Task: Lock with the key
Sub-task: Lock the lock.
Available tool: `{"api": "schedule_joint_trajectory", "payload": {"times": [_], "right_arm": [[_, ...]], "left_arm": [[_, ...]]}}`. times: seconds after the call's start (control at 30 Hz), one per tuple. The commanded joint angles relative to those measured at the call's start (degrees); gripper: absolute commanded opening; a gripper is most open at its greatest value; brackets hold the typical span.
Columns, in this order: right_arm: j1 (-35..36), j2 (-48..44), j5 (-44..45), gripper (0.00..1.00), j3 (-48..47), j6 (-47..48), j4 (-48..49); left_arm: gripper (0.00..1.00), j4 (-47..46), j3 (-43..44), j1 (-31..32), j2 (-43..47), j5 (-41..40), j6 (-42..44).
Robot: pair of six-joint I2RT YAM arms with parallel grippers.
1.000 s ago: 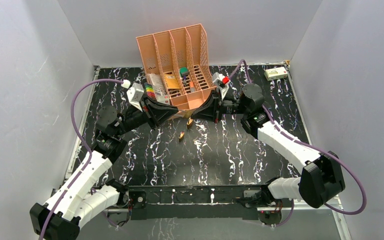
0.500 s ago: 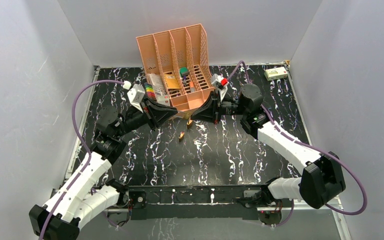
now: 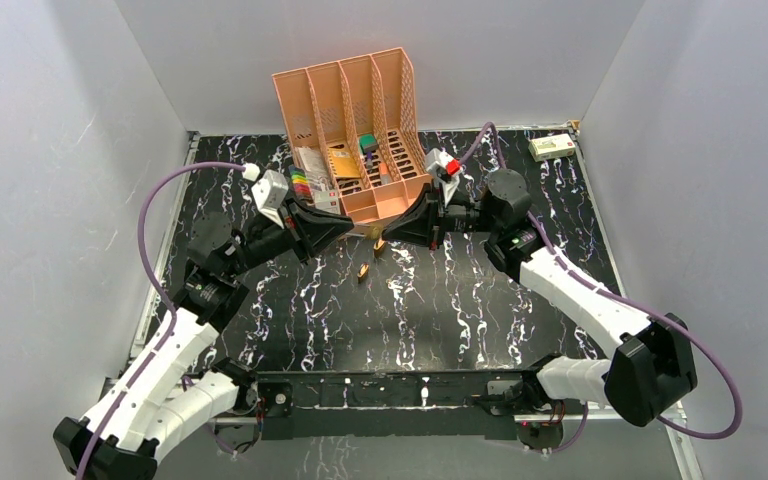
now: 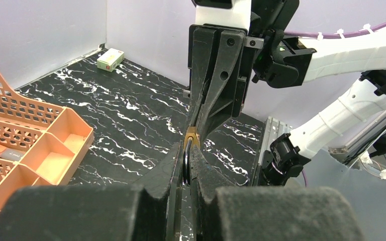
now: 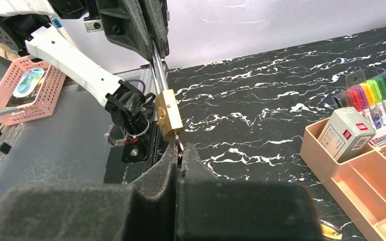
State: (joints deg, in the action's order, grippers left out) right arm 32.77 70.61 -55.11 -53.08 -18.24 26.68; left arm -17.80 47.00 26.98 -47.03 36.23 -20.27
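Observation:
A small brass padlock [image 5: 168,114] hangs in the air in front of the orange organizer, between my two grippers. My left gripper [image 4: 186,150] is shut on its dark wire shackle [image 4: 186,159], and the brass body [image 4: 191,136] shows just past the fingertips. My right gripper [image 5: 179,149] is shut on the thin metal key [image 5: 179,146], whose tip meets the padlock's underside. In the top view the left gripper [image 3: 358,228] and right gripper [image 3: 390,230] meet tip to tip, and the padlock between them is barely visible.
The orange organizer [image 3: 350,100] stands just behind the grippers, with a marker pack [image 3: 303,183] at its left. Two loose brass padlocks [image 3: 379,245] [image 3: 362,271] lie on the black marble table [image 3: 440,310]. A small white box [image 3: 550,147] sits at the back right.
Both arms have shifted slightly and the right wrist has turned a little. Both grippers stay shut at the same meeting point.

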Motion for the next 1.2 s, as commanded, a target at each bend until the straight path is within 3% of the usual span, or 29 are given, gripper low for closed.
{"api": "schedule_joint_trajectory", "payload": {"times": [0.0,0.63,0.9,1.17], "right_arm": [[-0.5,-2.5,-1.5,0.00,0.2,1.5,-0.5],[-0.6,-2.3,-8.4,0.00,2.7,2.6,-2.2],[-0.5,-2.6,-3.7,0.00,1.4,5.7,-8.5],[0.6,-4.0,5.8,0.00,1.8,9.9,-16.1]], "left_arm": [[0.00,-1.4,3.4,-0.7,2.9,-3.8,2.3],[0.00,-1.1,7.1,-0.7,3.4,-6.4,5.5],[0.00,12.4,10.9,-0.7,1.2,-8.5,11.5],[0.00,27.0,11.3,-0.7,-3.2,-16.3,12.2]]}}
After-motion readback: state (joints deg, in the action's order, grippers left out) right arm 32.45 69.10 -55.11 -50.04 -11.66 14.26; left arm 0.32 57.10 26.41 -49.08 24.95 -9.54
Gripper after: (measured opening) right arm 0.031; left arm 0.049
